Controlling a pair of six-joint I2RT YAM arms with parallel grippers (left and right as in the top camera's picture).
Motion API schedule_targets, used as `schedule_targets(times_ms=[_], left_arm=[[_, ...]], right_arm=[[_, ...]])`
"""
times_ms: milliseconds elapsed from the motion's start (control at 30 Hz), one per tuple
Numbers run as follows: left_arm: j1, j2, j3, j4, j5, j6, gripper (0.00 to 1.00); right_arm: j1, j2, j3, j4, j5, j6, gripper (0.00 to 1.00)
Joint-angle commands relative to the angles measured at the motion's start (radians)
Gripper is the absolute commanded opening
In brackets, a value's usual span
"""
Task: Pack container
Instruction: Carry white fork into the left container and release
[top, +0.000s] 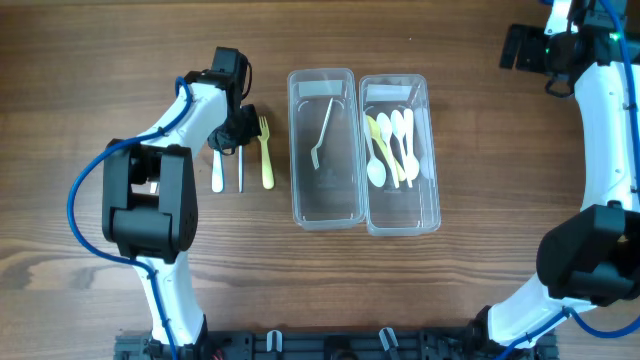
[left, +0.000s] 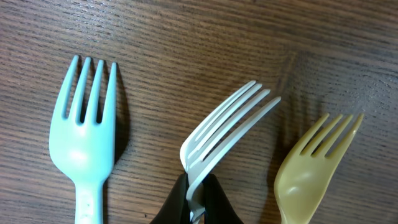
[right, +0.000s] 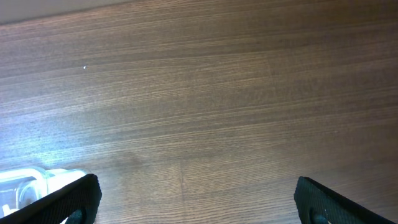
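Your left gripper (left: 198, 202) was clamped on the middle fork (left: 227, 121), left of centre overhead; its long axis ran top to bottom, parallel to the fork container (top: 293, 170) just rightward; your right arm (top: 605, 110) stood well apart, upper right.

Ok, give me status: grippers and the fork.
Left gripper shut on middle fork, fork tipped on edge. Right gripper open over table. Pale fork and yellow fork close either side.
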Motion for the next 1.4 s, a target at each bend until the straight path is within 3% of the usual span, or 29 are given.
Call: schedule_targets(times_ms=[0, 300, 567, 933, 1267, 1333, 1367], left_arm=[[0.0, -0.006, 0.055, -0.002, -0.026, 0.032, 0.04], [-0.022, -0.175, 0.309, -0.019, 0.044, 0.022, 0.04], [-0.122, -0.288, 0.347, -0.013, 0.161, -0.074, 0.04], [-0.296, -0.193, 0.346, -0.082, 0.167, -0.117, 0.04], [-0.337, -0.158, 0.346, -0.09, 0.185, -0.116, 0.04], [-0.336, -0.158, 0.346, -0.09, 0.185, -0.116, 0.05], [-0.336, -0.158, 0.346, -0.09, 0.185, -0.116, 0.11]], right_arm=[[0.003, -0.013, 0.01, 0.002, 0.006, -0.013, 1.0], [0.003, -0.013, 0.01, 0.002, 0.006, -0.012, 1.0], [0.003, -0.013, 0.01, 0.002, 0.006, -0.012, 1.0], [0.003, -0.013, 0.01, 0.002, 0.006, -0.012, 1.0], [0.003, -0.013, 0.01, 0.002, 0.006, -0.012, 1.0], [0.003, -0.013, 0.01, 0.002, 0.006, -0.012, 1.0], [0.003, -0.013, 0.01, 0.002, 0.006, -0.012, 1.0]])
